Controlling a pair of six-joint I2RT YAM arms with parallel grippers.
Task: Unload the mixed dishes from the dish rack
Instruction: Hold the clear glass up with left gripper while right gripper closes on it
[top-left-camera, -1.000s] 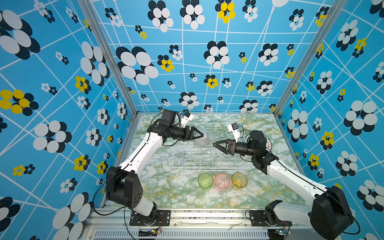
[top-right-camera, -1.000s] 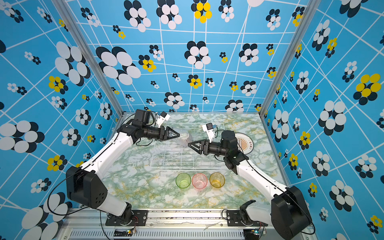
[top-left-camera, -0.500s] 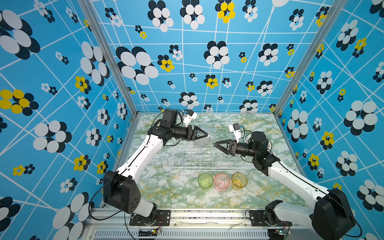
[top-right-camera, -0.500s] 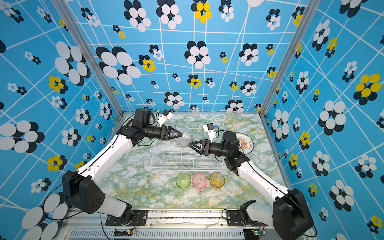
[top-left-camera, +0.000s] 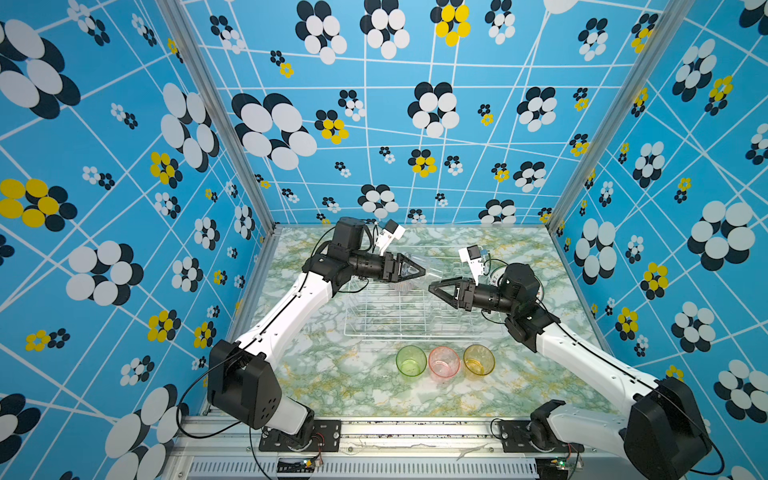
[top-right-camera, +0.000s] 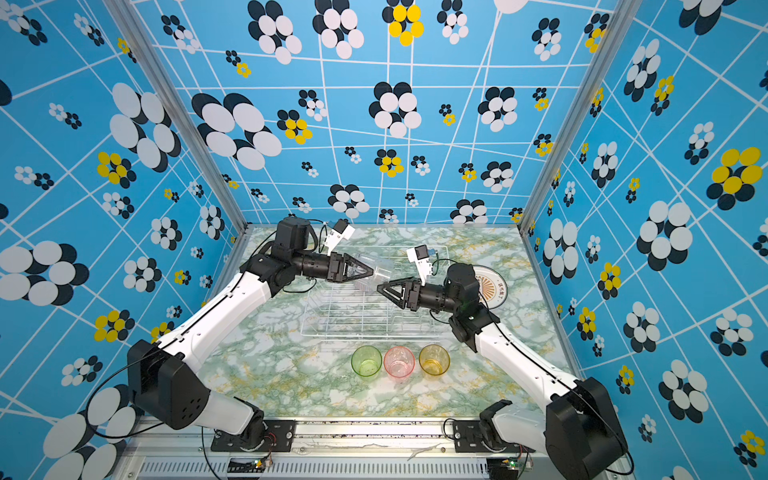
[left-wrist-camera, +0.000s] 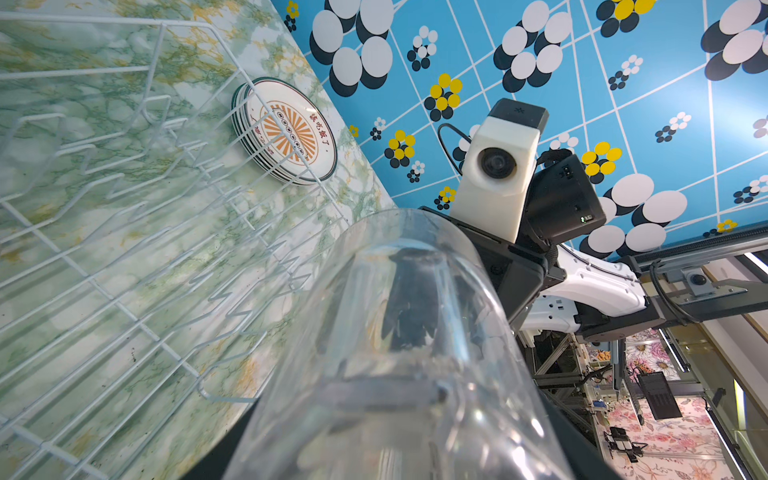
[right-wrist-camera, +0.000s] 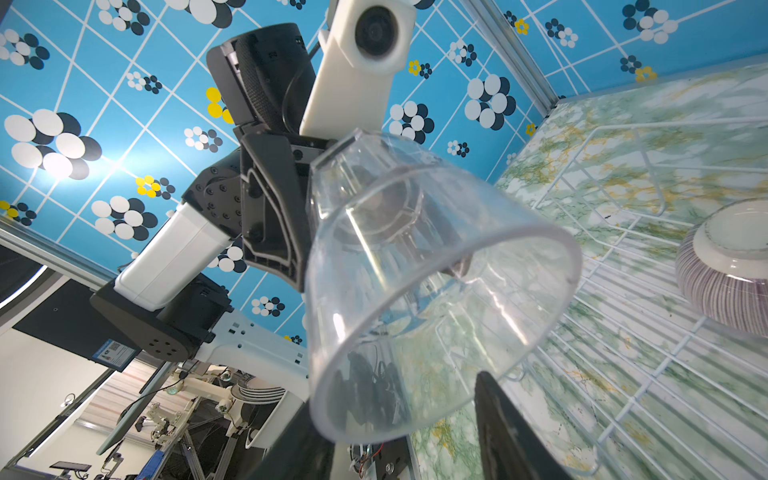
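A clear tumbler (top-left-camera: 406, 286) hangs on its side above the dish rack (top-left-camera: 415, 328), with my left gripper (top-left-camera: 419, 272) shut on its base end. Its open mouth faces my right gripper (top-left-camera: 433, 286), whose fingers stand apart on either side of the rim (right-wrist-camera: 436, 270). Both top views show the two grippers nearly tip to tip over the rack (top-right-camera: 365, 322). A pink-striped ribbed bowl (right-wrist-camera: 727, 266) lies upside down in the rack. In the left wrist view the tumbler (left-wrist-camera: 407, 332) hides my own fingers.
Green (top-left-camera: 410, 361), pink (top-left-camera: 444, 362) and amber (top-left-camera: 478, 360) tumblers stand upright in a row on the marble table in front of the rack. A stack of dark-edged sunburst plates (top-right-camera: 492, 286) lies flat to the right of the rack, behind the right arm.
My left gripper has carried the clear tumbler a little to the right, toward the right gripper. The right gripper's jaws have narrowed around the tumbler's rim.
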